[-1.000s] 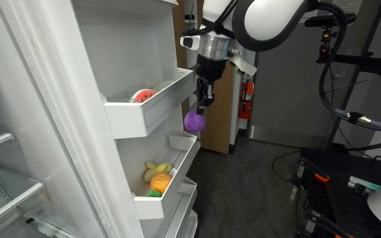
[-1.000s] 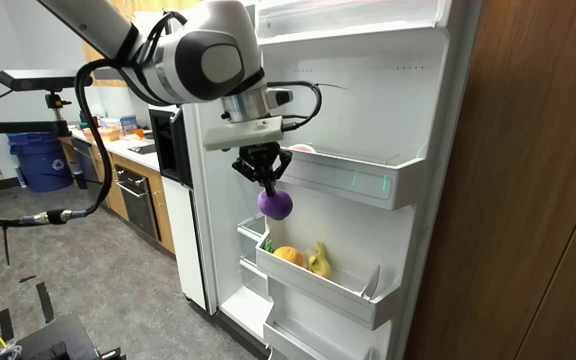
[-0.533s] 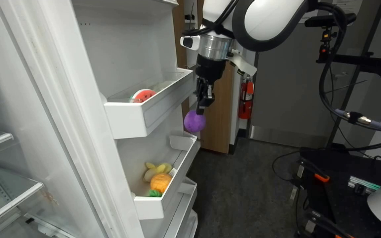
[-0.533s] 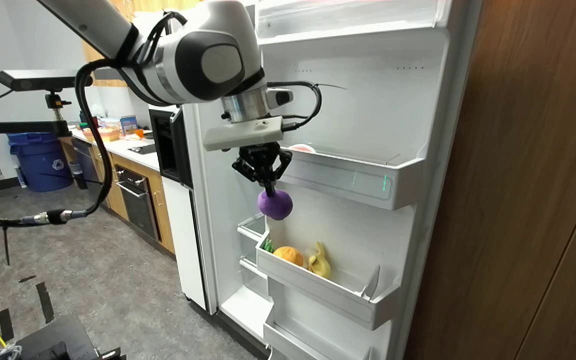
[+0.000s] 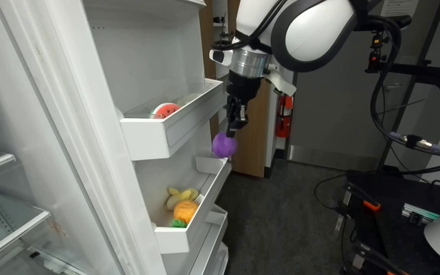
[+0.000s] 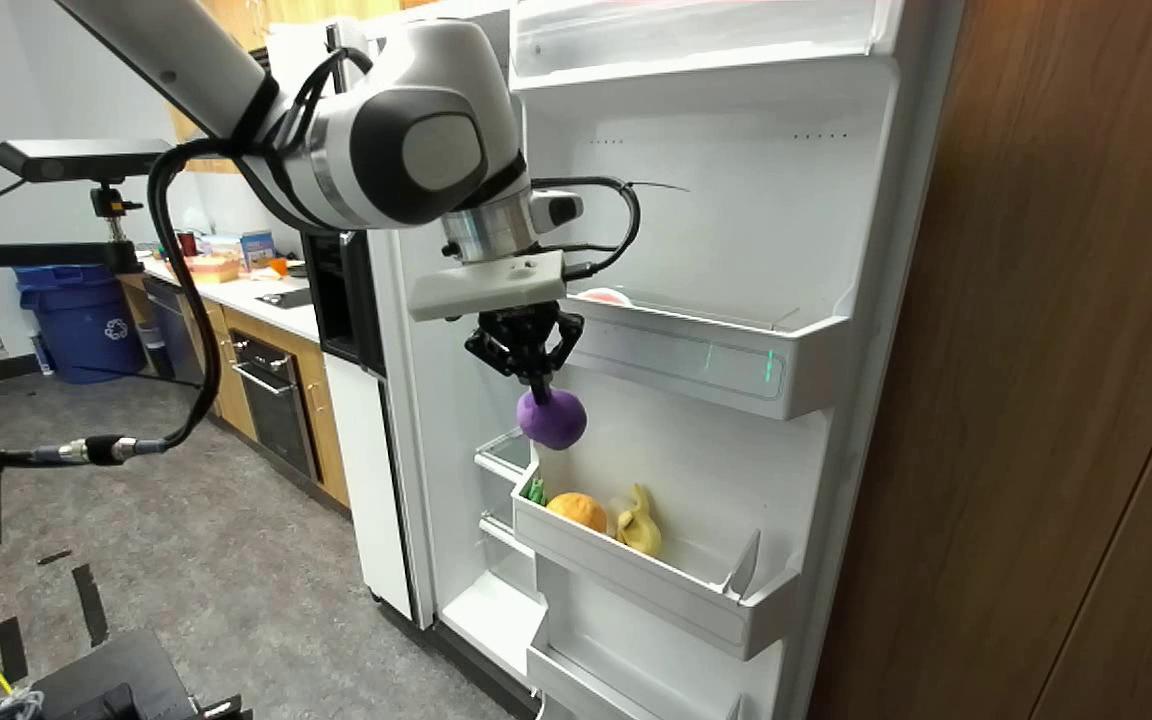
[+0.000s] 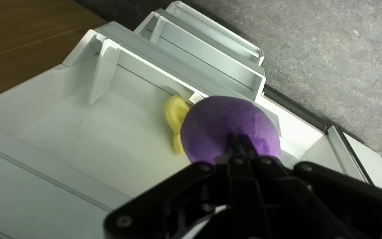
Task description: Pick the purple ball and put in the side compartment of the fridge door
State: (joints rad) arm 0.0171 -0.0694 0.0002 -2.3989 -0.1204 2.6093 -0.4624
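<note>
1. Slightly lower than half a second earlier, the robot arm (image 6: 416, 130) and its gripper (image 6: 540, 392) bring the purple ball (image 6: 556, 424) down beside the open fridge door (image 6: 716, 210), itself unmoved.
2. Gray, mottled floor (image 6: 206, 560) spreads toward 8 o'clock of the ball in an exterior view, where a blue recycling bin (image 6: 76, 335) stands at 9 o'clock, a white kitchen counter (image 6: 286, 318) near 10 and a brown wood panel (image 6: 1056, 320) at 3.
3. Elsewhere in the room, in an exterior view, a red fire extinguisher (image 5: 282, 128) shows at 2 o'clock of the ball and a black table (image 5: 403, 236) at 4.
4. White plastic lines the door: the upper bin (image 5: 145, 139) holds a red watermelon-like item (image 5: 167, 110), and the side compartment (image 5: 172, 240), one tier below, holds an orange toy fruit (image 5: 185, 211) with a green top near a yellow toy banana (image 6: 641, 530).
5. Fingers (image 7: 233, 146) drawn together, the gripper pinches the ball near its top, as the wrist view shows.
6. Hanging just under those fingers, the ball is at their 5 o'clock in an exterior view, higher than the front lip (image 6: 636, 575) of the side compartment, which lies at 5 o'clock from the ball. Whether it is directly over the opening is hard to tell.
</note>
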